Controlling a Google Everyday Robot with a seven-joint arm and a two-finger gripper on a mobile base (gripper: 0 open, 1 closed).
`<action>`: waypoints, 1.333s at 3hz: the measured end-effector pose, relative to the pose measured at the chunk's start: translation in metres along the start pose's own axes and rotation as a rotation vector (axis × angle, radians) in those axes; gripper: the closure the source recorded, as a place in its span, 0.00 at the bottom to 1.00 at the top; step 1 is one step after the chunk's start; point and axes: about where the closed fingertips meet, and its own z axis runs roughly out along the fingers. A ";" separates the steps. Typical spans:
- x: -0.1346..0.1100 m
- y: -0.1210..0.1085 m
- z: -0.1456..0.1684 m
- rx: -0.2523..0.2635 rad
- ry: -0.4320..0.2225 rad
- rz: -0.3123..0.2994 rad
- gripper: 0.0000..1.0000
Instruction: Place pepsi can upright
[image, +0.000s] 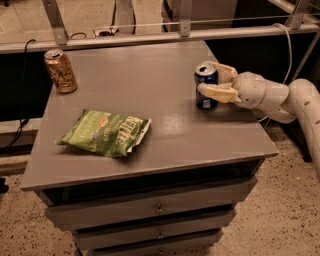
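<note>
Camera view: your gripper (206, 77), smooth cream plastic, reaches in from the right and is opening around the pepsi can (205, 102), letting it go. The dark-blue metal cylinder stands upright on the matte grey cabinet top (165, 135). The near finger hides part of its side. Well left of the gripper lie a crinkled green chip bag (105, 132) and an orange-gold can (60, 71). The arm (300, 100) is cut off at the right edge.

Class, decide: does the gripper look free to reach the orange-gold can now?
Probably not yet: the gripper is still opening around the pepsi can at the table's right side, though nothing stands between it and the orange-gold can.
</note>
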 end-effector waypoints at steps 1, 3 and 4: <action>0.004 0.000 -0.006 0.008 0.007 0.020 0.52; 0.002 0.000 -0.005 0.008 0.007 0.020 0.05; 0.002 0.008 -0.034 0.055 0.059 0.032 0.00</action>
